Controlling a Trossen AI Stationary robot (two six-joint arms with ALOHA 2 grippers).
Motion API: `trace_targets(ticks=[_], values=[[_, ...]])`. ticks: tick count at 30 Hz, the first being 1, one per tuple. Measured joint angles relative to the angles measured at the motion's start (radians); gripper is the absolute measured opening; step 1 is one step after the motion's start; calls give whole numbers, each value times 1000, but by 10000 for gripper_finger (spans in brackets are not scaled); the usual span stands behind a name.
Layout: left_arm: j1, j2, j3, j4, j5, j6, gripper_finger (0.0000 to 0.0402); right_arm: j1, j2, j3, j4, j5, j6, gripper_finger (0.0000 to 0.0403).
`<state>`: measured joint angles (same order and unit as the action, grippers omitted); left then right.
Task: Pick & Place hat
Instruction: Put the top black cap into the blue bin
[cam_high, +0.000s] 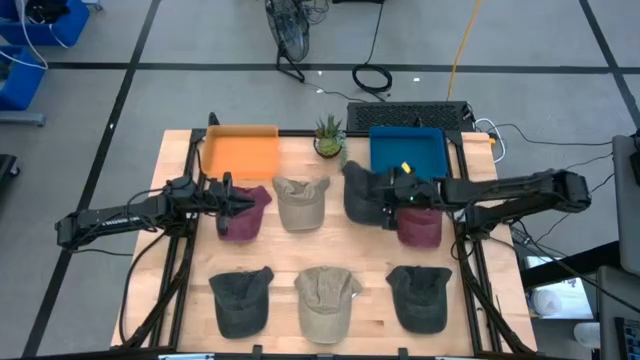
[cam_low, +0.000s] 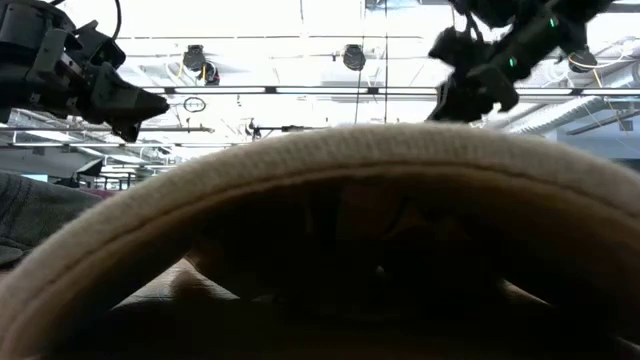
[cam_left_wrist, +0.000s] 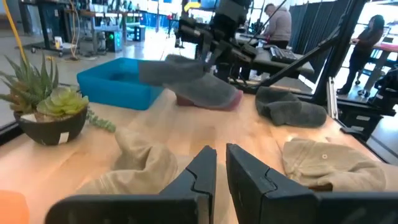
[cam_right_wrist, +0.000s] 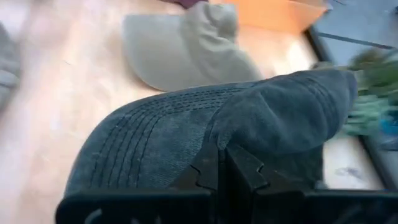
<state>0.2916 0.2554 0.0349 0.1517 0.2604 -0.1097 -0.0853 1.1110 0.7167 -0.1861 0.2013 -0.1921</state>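
Observation:
My right gripper (cam_high: 383, 196) is shut on a dark grey cap (cam_high: 360, 194), which hangs in the air over the table's right half, near the blue tray (cam_high: 407, 150). In the left wrist view the grey cap (cam_left_wrist: 186, 78) floats above a maroon cap (cam_left_wrist: 208, 99) lying on the wood. My left gripper (cam_high: 238, 198) hovers shut and empty over another maroon cap (cam_high: 243, 215) near the orange tray (cam_high: 240, 150). A beige cap (cam_high: 302, 203) rests between the two arms. My right gripper pinches the dark grey cap between its two fingers where the stitched brim meets the crown (cam_right_wrist: 219, 138), on a raised fold of the cloth. The fingers come from the table's right side. The cap is lifted clear, its brim (cam_left_wrist: 158, 67) jutting out sideways.
Three more caps lie along the near edge: a dark one (cam_high: 240, 300), a beige one (cam_high: 325, 300) that fills the low view, and a dark one (cam_high: 418, 297). A potted plant (cam_high: 329, 137) stands between the trays. People stand beyond the table.

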Motion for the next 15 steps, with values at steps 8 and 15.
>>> trace_targets(ticks=[8,15], values=[[0,0,0,41,0,-9,42,-149,-10,215,-334,122,-302,3],[0,0,0,31,0,-9,42,-400,-9,223,-340,171,-553,2]])
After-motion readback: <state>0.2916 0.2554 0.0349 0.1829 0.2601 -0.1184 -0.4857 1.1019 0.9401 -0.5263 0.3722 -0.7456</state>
